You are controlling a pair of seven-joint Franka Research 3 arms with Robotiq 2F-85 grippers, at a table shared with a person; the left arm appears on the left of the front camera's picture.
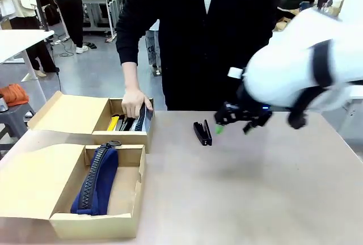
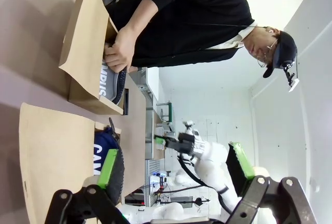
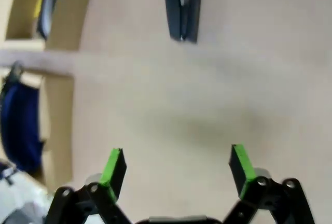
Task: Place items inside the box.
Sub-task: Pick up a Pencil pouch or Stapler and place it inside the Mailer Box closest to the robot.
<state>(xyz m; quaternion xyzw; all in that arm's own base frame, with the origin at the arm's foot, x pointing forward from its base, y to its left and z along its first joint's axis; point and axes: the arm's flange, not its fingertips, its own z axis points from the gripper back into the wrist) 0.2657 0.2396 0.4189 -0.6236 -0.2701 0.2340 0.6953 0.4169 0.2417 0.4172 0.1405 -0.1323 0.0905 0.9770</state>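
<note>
The right gripper (image 3: pixel 179 166), jaws spread wide and empty, hovers near the small black clip-like tool (image 3: pixel 182 7). An off-centre descent could push the tool aside, causing a missed grasp.

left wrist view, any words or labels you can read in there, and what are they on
"CA": white letters on the navy pouch in the nearer box; the rest of the word is hidden.
"MPUS": white letters, sideways, on the dark item under the person's hand in the farther box.
No other readable text.
</note>
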